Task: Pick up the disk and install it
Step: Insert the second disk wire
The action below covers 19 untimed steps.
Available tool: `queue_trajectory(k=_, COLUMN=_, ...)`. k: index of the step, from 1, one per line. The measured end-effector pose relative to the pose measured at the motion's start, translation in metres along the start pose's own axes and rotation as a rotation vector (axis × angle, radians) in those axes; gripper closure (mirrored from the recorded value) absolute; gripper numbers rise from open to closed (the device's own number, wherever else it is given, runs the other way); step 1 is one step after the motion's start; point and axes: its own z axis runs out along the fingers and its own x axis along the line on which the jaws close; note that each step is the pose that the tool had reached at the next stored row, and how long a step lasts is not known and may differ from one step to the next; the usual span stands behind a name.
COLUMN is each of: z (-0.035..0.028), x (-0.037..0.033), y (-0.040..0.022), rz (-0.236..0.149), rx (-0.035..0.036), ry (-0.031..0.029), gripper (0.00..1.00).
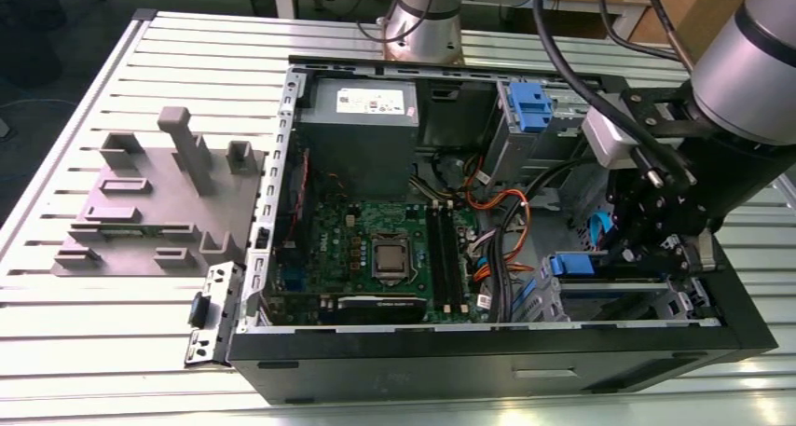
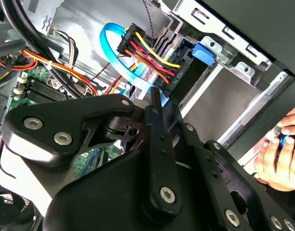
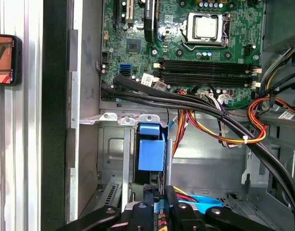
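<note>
The disk sits edge-on in the drive bay at the case's front corner. Its blue plastic rail end (image 3: 151, 150) (image 1: 569, 263) (image 2: 203, 52) faces out of the silver bay frame. My gripper (image 3: 158, 191) (image 2: 158, 100) (image 1: 628, 251) hangs inside the case just off that blue end, on the side away from the motherboard. Its black fingers (image 2: 154, 144) are slightly apart, and a sliver of blue shows at their tips. A black connector with red, yellow and orange wires (image 2: 150, 53) and a light blue flat cable (image 2: 119, 55) lie right beyond the fingertips.
The open case holds the motherboard (image 1: 373, 249), a grey power supply (image 1: 361, 118) and an upright blue clip (image 1: 528, 104). Thick cable bundles (image 3: 220, 120) cross beside the bay. A person's hand (image 2: 282, 154) is outside the case. A grey fixture (image 1: 149, 202) stands on the slatted table.
</note>
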Motion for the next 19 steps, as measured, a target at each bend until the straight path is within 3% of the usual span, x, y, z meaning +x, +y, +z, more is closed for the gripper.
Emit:
queue_trajectory(k=6, z=-0.0092, x=-0.0003, y=-0.0005, rz=0.000, rx=-0.0007, ry=0.0002, gripper=0.76)
queue_trajectory(k=8, z=-0.0093, x=-0.0004, y=-0.0005, rz=0.000, rx=-0.0007, ry=-0.0002, gripper=0.78)
queue_trajectory(k=10, z=-0.0093, x=-0.0004, y=-0.0005, rz=0.000, rx=-0.0008, ry=-0.0002, gripper=0.89)
queue_trajectory(k=19, z=-0.0095, x=-0.0004, y=-0.0005, rz=0.000, rx=-0.0008, ry=0.0000, gripper=0.89)
